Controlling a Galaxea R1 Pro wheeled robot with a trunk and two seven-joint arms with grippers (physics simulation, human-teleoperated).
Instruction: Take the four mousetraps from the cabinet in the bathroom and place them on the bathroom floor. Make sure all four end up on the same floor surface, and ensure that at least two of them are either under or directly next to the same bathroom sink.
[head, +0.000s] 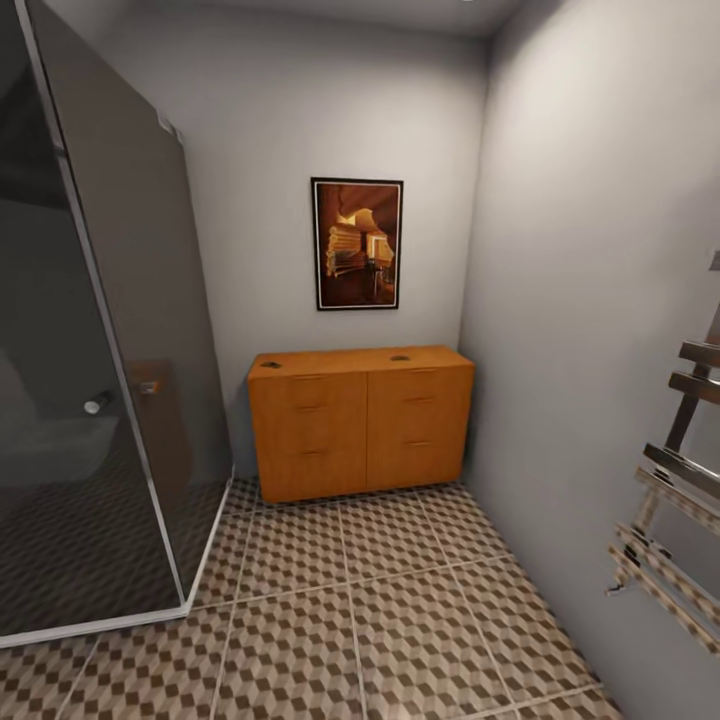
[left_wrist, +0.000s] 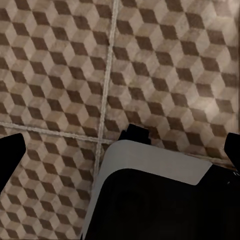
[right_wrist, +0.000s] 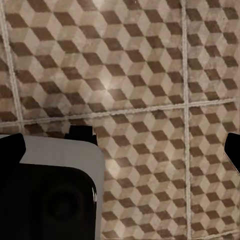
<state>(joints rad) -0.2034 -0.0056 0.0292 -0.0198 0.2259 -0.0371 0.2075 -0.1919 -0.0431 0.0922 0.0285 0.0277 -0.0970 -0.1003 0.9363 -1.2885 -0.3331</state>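
The orange-brown cabinet (head: 360, 420) stands against the far wall, its drawer fronts shut. Two small flat dark things that look like mousetraps lie on its top, one near the left end (head: 271, 365) and one right of the middle (head: 400, 357); they are too small to make out in detail. The cube-patterned bathroom floor (head: 330, 610) stretches from me to the cabinet. My left gripper (left_wrist: 122, 150) and my right gripper (right_wrist: 122, 150) both hang open over the tiles, nothing between their fingers, far from the cabinet. The sink is out of view.
A dark glass shower enclosure (head: 110, 330) fills the left side, its frame reaching the floor. A chrome towel rail (head: 675, 480) sticks out from the right wall. A framed picture (head: 357, 244) hangs above the cabinet. Part of my grey-and-black base (left_wrist: 155, 195) shows under the left gripper.
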